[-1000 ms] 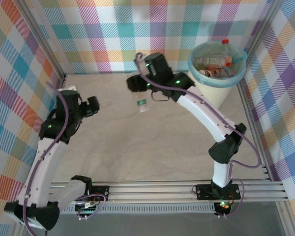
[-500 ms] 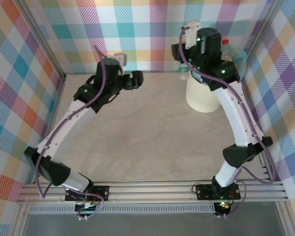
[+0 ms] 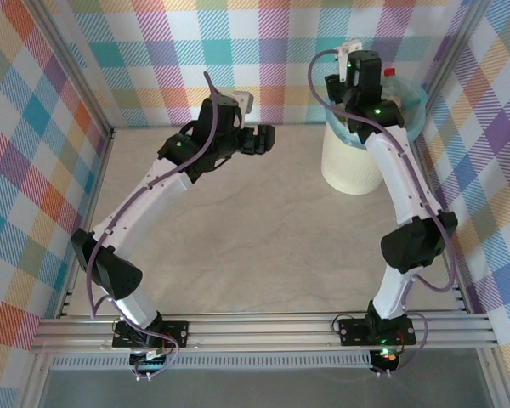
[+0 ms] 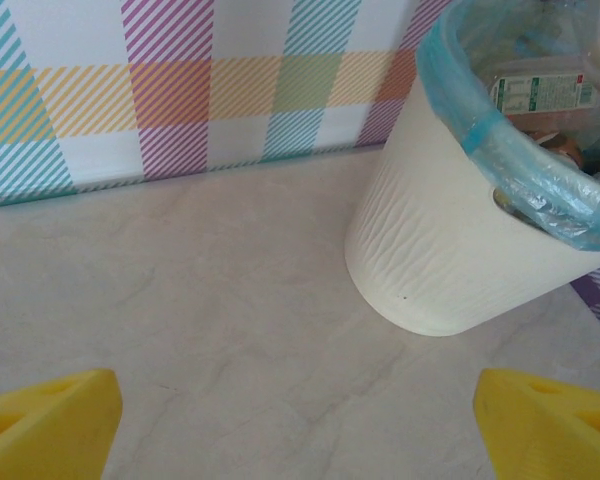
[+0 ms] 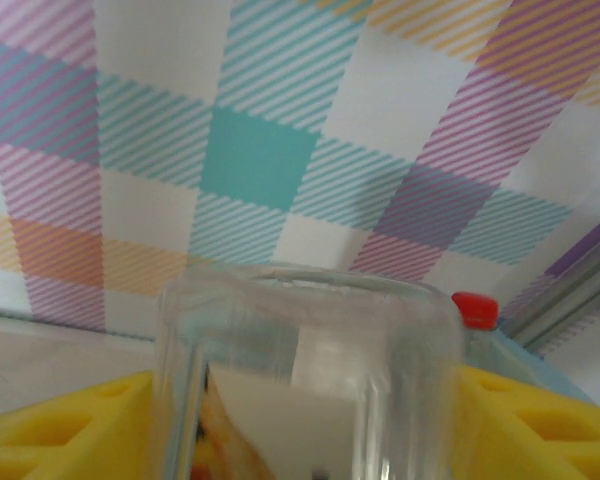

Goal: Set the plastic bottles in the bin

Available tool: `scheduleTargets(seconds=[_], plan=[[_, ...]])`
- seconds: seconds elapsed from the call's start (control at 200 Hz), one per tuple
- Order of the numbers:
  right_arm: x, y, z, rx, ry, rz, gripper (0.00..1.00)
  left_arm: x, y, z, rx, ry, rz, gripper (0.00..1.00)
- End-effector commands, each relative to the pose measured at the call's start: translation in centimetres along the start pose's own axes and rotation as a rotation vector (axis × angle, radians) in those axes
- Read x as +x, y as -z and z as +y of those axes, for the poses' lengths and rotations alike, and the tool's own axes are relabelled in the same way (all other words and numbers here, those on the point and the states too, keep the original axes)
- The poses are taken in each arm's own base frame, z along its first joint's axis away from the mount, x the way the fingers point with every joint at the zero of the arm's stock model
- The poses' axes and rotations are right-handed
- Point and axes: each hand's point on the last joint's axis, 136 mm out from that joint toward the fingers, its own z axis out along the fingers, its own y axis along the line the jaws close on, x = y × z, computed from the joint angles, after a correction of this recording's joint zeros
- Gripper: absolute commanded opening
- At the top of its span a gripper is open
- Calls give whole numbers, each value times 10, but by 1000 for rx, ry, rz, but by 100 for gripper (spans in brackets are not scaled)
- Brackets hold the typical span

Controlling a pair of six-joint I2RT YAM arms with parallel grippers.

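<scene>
Plastic bottles (image 4: 535,92) lie in a heap inside the round cream-white bin (image 4: 420,250) with its teal bag liner (image 4: 500,140), as I see through the left wrist camera. The bin stands on the pale worktop (image 3: 255,238) in the far right corner. One small clear plastic bottle (image 5: 300,370) is clenched between the yellow fingers of my right hand (image 3: 338,89). From above, that hand hangs at the bin's left rim, not over its middle. My left hand (image 3: 262,140) is spread wide with nothing in it, near the back wall and apart from the bin.

My worry is the drop. Let go this close to the edge, the bottle could strike the rim and bounce onto the worktop. A red-capped bottle (image 3: 389,73) pokes above the rim, so the heap may be high enough to shed a newcomer.
</scene>
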Motion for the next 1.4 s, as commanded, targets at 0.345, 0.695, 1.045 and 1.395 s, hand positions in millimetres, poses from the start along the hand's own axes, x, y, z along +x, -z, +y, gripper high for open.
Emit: scheduleTargets(seconds=[0.345,0.695,1.045,1.395], plan=[[-3,-3,-16,139,23,34,84,12,4,-2,-3,-27,25,93],[48,-7,13,125,-137,192,63,19,-3,-2,-2,-26,51,93],[101,-36,5,124,-300,318,64,27,1,3,-20,-41,74,94],[124,-29,4,22,-464,408,64,28,7,5,-25,-34,69,95]])
